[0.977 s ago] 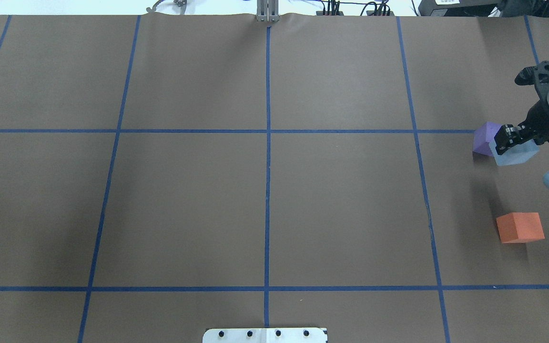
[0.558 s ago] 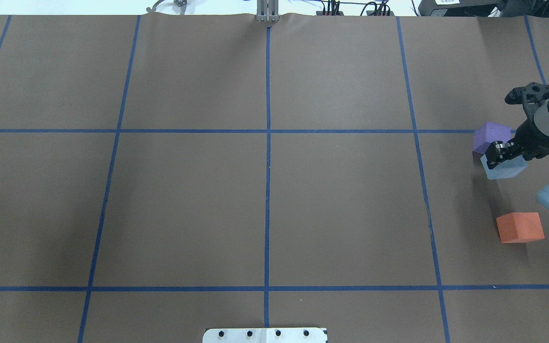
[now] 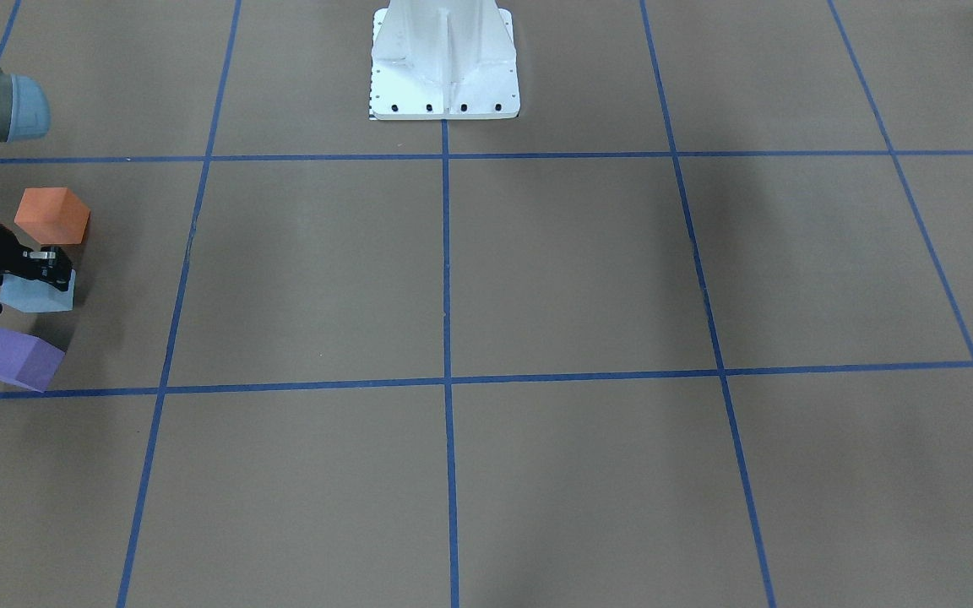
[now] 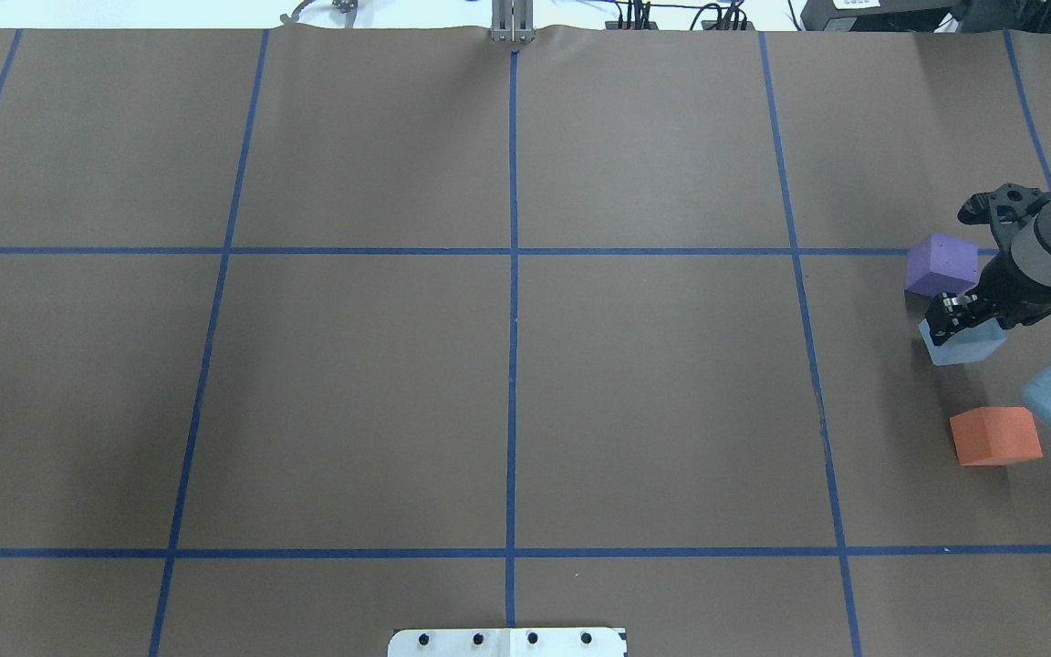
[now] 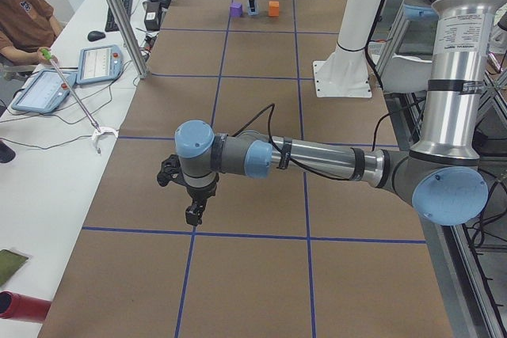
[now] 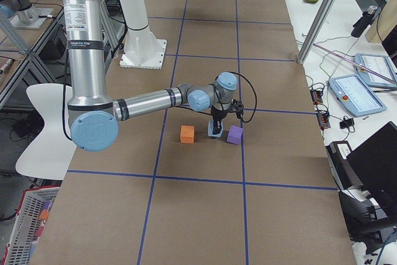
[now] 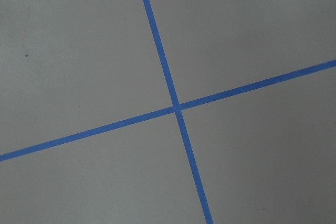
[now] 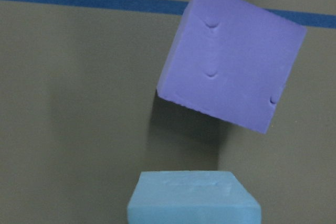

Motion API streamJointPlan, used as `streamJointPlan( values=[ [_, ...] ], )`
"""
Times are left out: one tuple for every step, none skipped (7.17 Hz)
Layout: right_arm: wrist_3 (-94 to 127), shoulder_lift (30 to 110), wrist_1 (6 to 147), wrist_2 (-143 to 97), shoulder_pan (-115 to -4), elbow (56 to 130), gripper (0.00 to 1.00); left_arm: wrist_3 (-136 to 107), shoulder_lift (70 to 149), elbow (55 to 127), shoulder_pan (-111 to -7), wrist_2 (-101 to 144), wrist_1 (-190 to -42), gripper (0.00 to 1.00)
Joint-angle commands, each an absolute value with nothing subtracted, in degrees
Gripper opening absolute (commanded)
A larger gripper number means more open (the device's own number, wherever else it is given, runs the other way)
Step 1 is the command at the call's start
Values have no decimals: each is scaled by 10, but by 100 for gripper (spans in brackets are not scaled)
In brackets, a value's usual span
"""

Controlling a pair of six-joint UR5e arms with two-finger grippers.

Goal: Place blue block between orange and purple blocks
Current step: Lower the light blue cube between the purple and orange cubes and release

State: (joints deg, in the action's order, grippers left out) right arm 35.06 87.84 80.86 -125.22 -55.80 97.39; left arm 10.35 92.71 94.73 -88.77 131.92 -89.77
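Note:
My right gripper point(image 4: 952, 326) is shut on the light blue block point(image 4: 965, 347) and holds it low over the table; I cannot tell whether it touches. The blue block sits between the purple block point(image 4: 942, 265) and the orange block point(image 4: 995, 436), closer to the purple one. In the front-facing view the orange block point(image 3: 51, 215), blue block point(image 3: 37, 294) and purple block point(image 3: 19, 359) form a rough line at the left edge. The right wrist view shows the purple block point(image 8: 231, 59) beyond the blue block point(image 8: 193, 200). My left gripper point(image 5: 192, 213) shows only in the exterior left view; I cannot tell its state.
Brown paper with a blue tape grid point(image 4: 513, 251) covers the table. The white robot base point(image 3: 444, 63) stands at the robot's edge. The blocks lie near the table's right end. An operator's tablets point(image 6: 350, 94) lie on a side desk.
My right gripper has carried the blue block from beside the purple block toward the robot and the orange block, and the blue block now stands apart from the purple one.

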Motion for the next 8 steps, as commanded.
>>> streamJointPlan(
  values=[
    [352,878,809,-1254,-555,966,5,104,925,947,-888,1319,-897,100],
    [351,877,809,-1252,-555,962,93,104,925,947,-888,1319,-897,100],
    [346,879,805,-1252,-556,966,100,104,925,947,-888,1319,-898,100],
    [348,878,803,-1252,-556,971,100,105,925,947,-888,1319,-897,100],
    [349,879,803,-1253,-559,982,100,104,925,948,-888,1319,-897,100],
    [348,882,813,-1256,-570,1016,100,104,925,948,-888,1319,-897,100],
    [343,903,821,-1255,-595,1060,100,104,925,948,-888,1318,-897,100],
    [325,924,825,-1257,-623,1094,100,105,924,948,-888,1318,-897,100]
  ],
)
